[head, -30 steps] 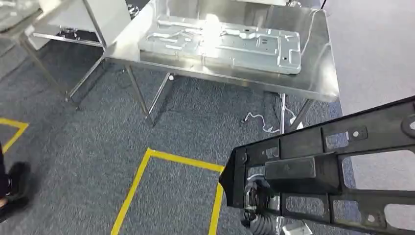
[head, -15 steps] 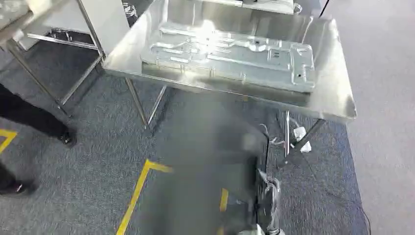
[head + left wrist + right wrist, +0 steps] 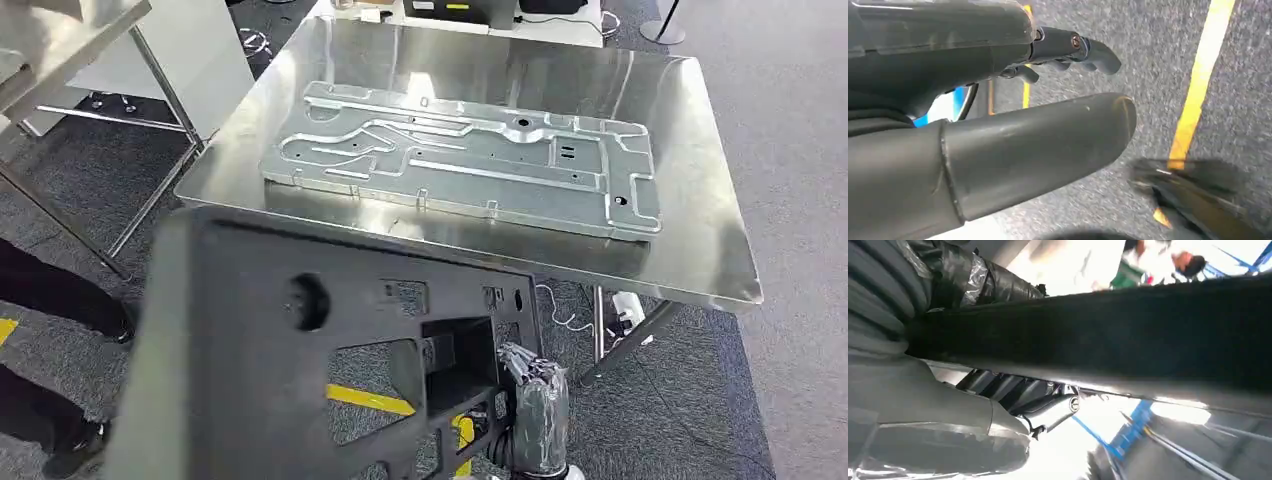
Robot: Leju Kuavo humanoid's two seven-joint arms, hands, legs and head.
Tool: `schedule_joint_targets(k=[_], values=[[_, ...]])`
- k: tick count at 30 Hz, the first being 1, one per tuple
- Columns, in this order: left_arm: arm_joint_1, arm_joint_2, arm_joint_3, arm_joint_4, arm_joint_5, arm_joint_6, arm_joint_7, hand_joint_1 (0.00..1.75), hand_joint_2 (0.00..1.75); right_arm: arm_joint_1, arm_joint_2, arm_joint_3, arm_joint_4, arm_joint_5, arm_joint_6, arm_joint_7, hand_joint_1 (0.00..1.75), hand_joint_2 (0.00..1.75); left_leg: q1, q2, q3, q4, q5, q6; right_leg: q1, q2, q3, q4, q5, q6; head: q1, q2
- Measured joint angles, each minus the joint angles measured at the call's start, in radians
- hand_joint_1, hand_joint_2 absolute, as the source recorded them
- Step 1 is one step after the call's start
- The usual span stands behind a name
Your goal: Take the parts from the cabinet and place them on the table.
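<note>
A stamped metal panel (image 3: 470, 160) lies lengthwise across the steel table (image 3: 700, 262) — before its near edge, the right hand (image 3: 533, 400) grips the black part (image 3: 300, 350) (tilted); left hand (image 3: 998, 125) fingers spread, holding nothing.

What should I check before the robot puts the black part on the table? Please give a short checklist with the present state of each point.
1. Right hand grips the black part: ok; the fingers wrap its edge in the right wrist view.
2. Left hand helps to carry: not ok; it holds nothing and hangs over the carpet.
3. Table in front of the robot: ok.
4. Free room on the table: not ok; the metal panel covers the middle of the top, with bare steel around it.
5. Person near the robot's left side: not ok; legs stand beside the part.
6. Part level: cannot tell.
</note>
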Motion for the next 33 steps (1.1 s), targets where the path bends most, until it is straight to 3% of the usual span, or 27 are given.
schedule_joint_targets(k=[1,2,3,4,5,6,8,9,11,12,13,15,16,17,18,19,20,21,23,25,26,27,29,30,31,32,33], values=[[0.004,0.001,0.0,0.0,-0.003,0.0,0.003,0.0,0.0,0.0,0.004,-0.007,-0.005,0.04,0.0,0.006,1.75,1.75,-0.003,0.0,-0.03,-0.019,-0.037,0.001,0.0,0.003,0.027,-0.007,-0.016,0.0,0.0,0.0],[0.007,0.003,0.0,0.0,-0.006,-0.001,0.004,0.0,0.0,0.0,0.007,-0.011,-0.01,0.084,0.0,0.023,1.75,1.75,-0.005,0.0,-0.055,-0.054,-0.041,0.005,0.0,0.006,0.056,-0.013,-0.033,0.002,0.0,0.0],[0.008,0.004,0.0,0.0,-0.011,-0.001,0.007,0.0,0.0,0.0,0.007,-0.014,-0.015,0.128,0.0,0.045,1.75,1.75,-0.01,0.0,-0.078,-0.111,0.012,0.013,0.0,0.006,0.086,-0.019,-0.055,0.004,0.0,0.0],[0.014,0.006,0.0,0.0,-0.014,-0.002,0.008,0.0,0.0,-0.001,0.007,-0.015,-0.017,0.163,0.0,0.068,1.75,1.75,-0.018,0.0,-0.098,-0.176,0.146,0.027,0.002,0.005,0.108,-0.024,-0.074,0.008,0.0,0.0],[0.022,0.01,0.0,0.0,-0.019,-0.003,0.011,0.0,0.0,-0.003,0.006,-0.019,-0.017,0.204,0.0,0.103,1.75,1.75,-0.025,-0.005,-0.113,-0.209,0.323,0.038,0.003,0.007,0.124,-0.018,-0.092,0.012,0.001,0.0],[0.021,0.01,0.0,0.0,-0.021,-0.005,0.011,0.0,0.0,-0.004,0.003,-0.02,-0.018,0.237,0.0,0.133,1.75,1.75,-0.028,-0.006,-0.112,-0.218,0.343,0.038,0.005,0.014,0.132,-0.022,-0.11,0.021,0.0,0.0],[0.016,0.011,0.0,0.0,-0.024,-0.007,0.015,0.0,0.0,-0.006,-0.001,-0.017,-0.033,0.279,-0.002,0.18,1.75,1.75,-0.031,-0.005,-0.098,-0.213,0.322,0.049,0.002,0.013,0.149,-0.033,-0.114,0.034,-0.002,0.0],[0.011,0.011,0.0,0.0,-0.024,-0.007,0.015,0.0,0.0,-0.01,-0.002,-0.015,-0.038,0.293,-0.002,0.198,1.75,1.75,-0.03,-0.005,-0.085,-0.227,0.317,0.055,0.003,0.012,0.131,0.0,-0.082,0.039,0.0,0.0],[0.007,0.008,-0.002,0.0,-0.03,-0.009,0.015,0.0,0.0,-0.018,-0.011,-0.008,-0.041,0.326,-0.002,0.248,1.75,1.75,-0.016,-0.007,-0.039,-0.266,0.307,0.063,0.003,-0.003,0.048,0.148,-0.024,0.049,0.001,0.0],[0.006,0.009,-0.002,0.0,-0.031,-0.009,0.015,0.0,0.0,-0.022,-0.018,-0.004,-0.041,0.342,-0.002,0.277,1.75,1.75,-0.015,-0.006,-0.017,-0.281,0.299,0.065,0.001,-0.006,-0.001,0.211,-0.033,0.053,0.0,0.0],[0.004,0.009,-0.002,0.0,-0.032,-0.01,0.015,0.0,0.0,-0.024,-0.027,0.0,-0.041,0.361,-0.002,0.316,1.75,1.75,-0.015,-0.006,0.007,-0.293,0.29,0.065,-0.003,-0.007,-0.049,0.255,-0.071,0.057,0.001,0.0],[0.004,0.008,-0.002,0.0,-0.035,-0.012,0.015,0.0,0.0,-0.025,-0.052,0.005,-0.038,0.403,-0.002,0.394,1.75,1.75,-0.013,-0.008,0.053,-0.308,0.265,0.065,-0.008,-0.008,-0.11,0.273,-0.17,0.068,0.001,0.0],[0.004,0.008,-0.002,0.0,-0.039,-0.013,0.015,0.0,0.0,-0.025,-0.067,0.005,-0.037,0.424,-0.002,0.423,1.75,1.75,-0.012,-0.009,0.078,-0.312,0.25,0.064,-0.011,-0.01,-0.129,0.256,-0.191,0.073,0.001,0.0],[0.003,0.008,-0.002,0.0,-0.04,-0.016,0.015,0.0,0.0,-0.025,-0.083,0.005,-0.035,0.435,-0.002,0.441,1.75,1.75,-0.011,-0.011,0.104,-0.312,0.232,0.061,-0.013,-0.011,-0.139,0.213,-0.176,0.076,0.001,0.0],[0.004,0.008,-0.002,0.0,-0.041,-0.016,0.015,0.0,0.0,-0.024,-0.097,0.004,-0.033,0.44,-0.002,0.447,1.75,1.75,-0.01,-0.012,0.127,-0.312,0.214,0.057,-0.014,-0.013,-0.14,0.156,-0.127,0.077,0.001,0.0],[0.005,0.007,-0.002,0.001,-0.042,-0.017,0.016,0.0,0.0,-0.021,-0.111,-0.004,-0.031,0.441,0.0,0.448,1.75,1.75,-0.01,-0.012,0.152,-0.312,0.195,0.054,-0.015,-0.015,-0.139,0.086,-0.032,0.075,0.001,0.0],[0.009,0.006,-0.002,0.001,-0.042,-0.018,0.016,0.0,0.0,-0.017,-0.116,-0.011,-0.03,0.441,0.001,0.445,1.75,1.75,-0.01,-0.011,0.155,-0.314,0.181,0.051,-0.015,-0.018,-0.144,0.04,0.08,0.07,0.001,0.0],[0.005,0.006,-0.002,0.003,-0.045,-0.021,0.016,0.0,0.0,-0.013,-0.124,-0.032,-0.027,0.441,0.005,0.434,1.75,1.75,-0.013,-0.017,0.176,-0.304,0.164,0.041,-0.005,-0.022,-0.147,0.039,0.103,0.059,0.0,0.0],[-0.005,0.006,-0.002,0.003,-0.048,-0.022,0.016,0.0,0.0,-0.007,-0.134,-0.071,-0.031,0.442,0.01,0.428,1.75,1.75,-0.012,-0.015,0.189,-0.307,0.152,0.027,-0.001,-0.018,-0.137,0.043,0.092,0.036,0.0,0.0],[-0.011,0.006,-0.002,0.004,-0.05,-0.023,0.015,0.0,0.0,-0.008,-0.14,-0.103,-0.033,0.442,0.016,0.436,1.75,1.75,-0.01,-0.015,0.161,-0.264,0.179,0.015,-0.004,-0.015,-0.116,0.027,0.086,0.024,0.0,0.0],[-0.011,0.006,-0.002,0.004,-0.05,-0.023,0.015,0.0,0.0,-0.007,-0.143,-0.118,-0.034,0.44,0.018,0.439,1.75,1.75,-0.008,-0.01,0.132,-0.202,0.188,0.013,-0.005,-0.017,-0.1,0.015,0.082,0.018,0.0,0.0],[-0.012,0.006,-0.002,0.004,-0.05,-0.024,0.015,0.0,0.0,-0.008,-0.146,-0.128,-0.035,0.44,0.02,0.44,1.75,1.75,-0.008,-0.007,0.093,-0.14,0.176,0.011,-0.006,-0.018,-0.089,0.008,0.079,0.013,0.0,0.0],[-0.012,0.005,-0.002,0.005,-0.051,-0.026,0.013,0.0,0.0,-0.01,-0.156,-0.14,-0.035,0.441,0.037,0.471,1.75,1.75,-0.007,-0.006,0.002,-0.022,0.1,0.009,-0.004,-0.017,-0.07,0.003,0.066,0.005,0.0,0.0],[-0.012,0.006,-0.002,0.005,-0.053,-0.027,0.011,0.0,0.0,-0.009,-0.168,-0.151,-0.035,0.438,0.049,0.494,1.75,1.75,-0.007,-0.005,-0.039,0.011,0.063,0.008,-0.002,-0.015,-0.06,0.003,0.057,0.005,0.0,0.0],[-0.012,0.006,-0.002,0.005,-0.056,-0.028,0.01,0.0,0.0,-0.009,-0.178,-0.162,-0.034,0.427,0.061,0.508,1.75,1.75,-0.007,-0.005,-0.057,0.009,0.062,0.008,-0.001,-0.014,-0.051,0.003,0.049,0.006,0.0,0.0],[-0.012,0.007,-0.003,0.005,-0.06,-0.029,0.009,0.0,0.0,-0.011,-0.196,-0.184,-0.033,0.402,0.077,0.512,1.75,1.75,-0.007,-0.005,-0.062,-0.026,0.095,0.01,-0.001,-0.013,-0.039,0.003,0.041,0.006,0.0,0.0],[-0.011,0.009,-0.003,0.005,-0.063,-0.03,0.009,0.0,0.0,-0.013,-0.208,-0.205,-0.031,0.375,0.088,0.505,1.75,1.75,-0.008,-0.005,-0.052,-0.087,0.156,0.014,0.0,-0.012,-0.028,0.003,0.033,0.008,0.0,0.0]])
